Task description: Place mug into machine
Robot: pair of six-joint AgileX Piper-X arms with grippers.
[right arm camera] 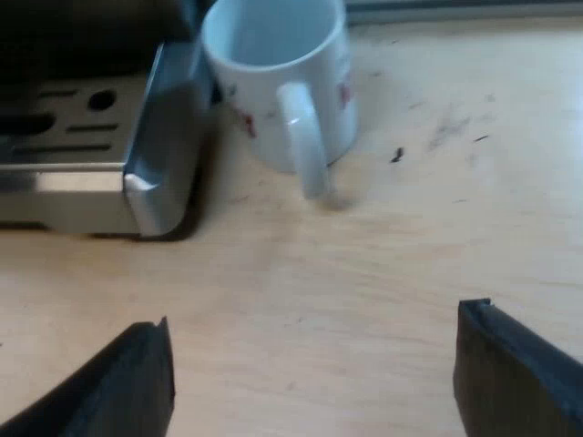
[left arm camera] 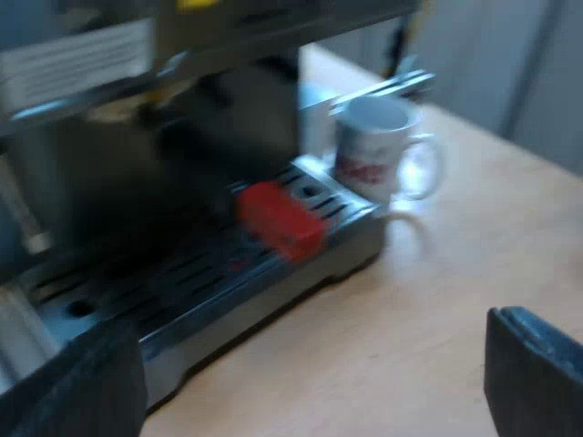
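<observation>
Mug: white, red print, upright on the table, just beside the drip tray corner, handle toward the right gripper.
Left gripper: 2 fingers spread wide, empty, near the machine front.
Right gripper: 2 fingers apart, empty, near the mug.
Holder handle: red end over the drip tray.

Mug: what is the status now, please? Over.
Left tool open, empty. Right tool open, empty, facing mug. Mug upright on table beside drip tray, not on it. Red handle end over tray.
</observation>
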